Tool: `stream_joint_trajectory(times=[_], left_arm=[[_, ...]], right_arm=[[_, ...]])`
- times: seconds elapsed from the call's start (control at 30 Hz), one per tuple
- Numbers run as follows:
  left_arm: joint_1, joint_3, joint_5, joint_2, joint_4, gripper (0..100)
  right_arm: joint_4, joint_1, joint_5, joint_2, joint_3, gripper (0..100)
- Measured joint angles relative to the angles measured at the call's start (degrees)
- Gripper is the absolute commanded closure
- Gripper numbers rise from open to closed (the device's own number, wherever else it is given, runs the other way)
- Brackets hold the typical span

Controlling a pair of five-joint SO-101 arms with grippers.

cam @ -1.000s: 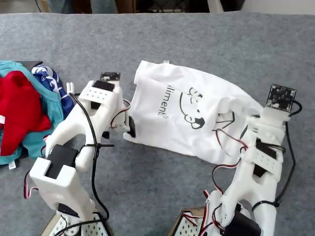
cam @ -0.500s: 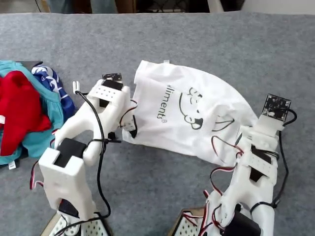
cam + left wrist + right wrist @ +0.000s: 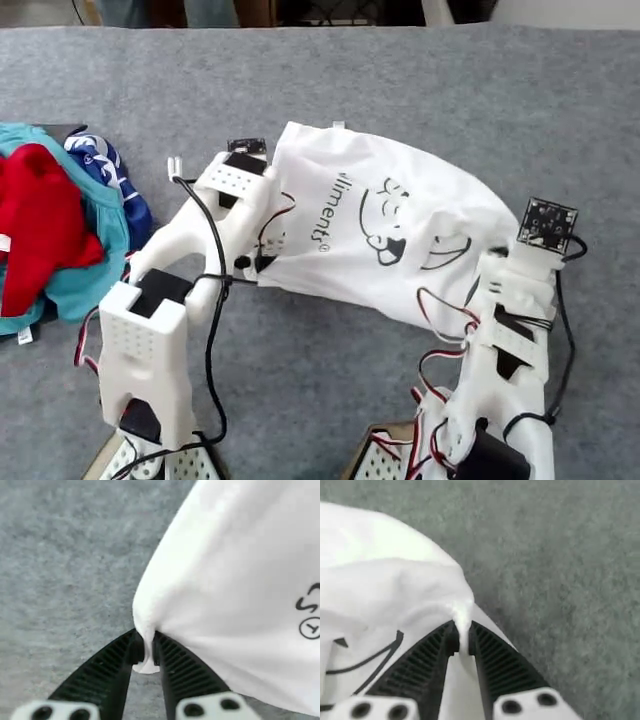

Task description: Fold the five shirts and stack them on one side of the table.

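A rumpled white shirt [image 3: 390, 230] is pinched at opposite edges by the ribbed black jaws of the left gripper [image 3: 145, 650] and right gripper [image 3: 461, 640] over a fuzzy grey table [image 3: 400, 90].

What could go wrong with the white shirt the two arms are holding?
The left gripper and right gripper each pinch just a small bit of the white shirt, so it might slip out. The shirt lies wrinkled, so the fold could come out crooked.
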Motion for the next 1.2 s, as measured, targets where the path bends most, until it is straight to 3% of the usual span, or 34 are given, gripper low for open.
stream_joint_trajectory(times=[0.27, 0.6, 0.9, 1.2], left_arm=[[-5.3, 1.7, -12.0, -9.9, 6.1, 97], [-21.2, 14.7, -37.1, -33.0, 16.4, 97], [-34.7, 22.2, -53.2, -46.9, 22.8, 97], [-38.0, 29.4, -63.4, -54.2, 24.4, 97]], right_arm=[[-15.1, 0.0, 0.1, 0.0, 0.1, 98.3], [-15.3, -0.2, 3.3, 0.1, -1.3, 98.2], [12.3, -0.3, 18.7, 0.1, -12.1, 98.3], [50.0, -0.3, 38.8, -7.9, -26.5, 98.3]])
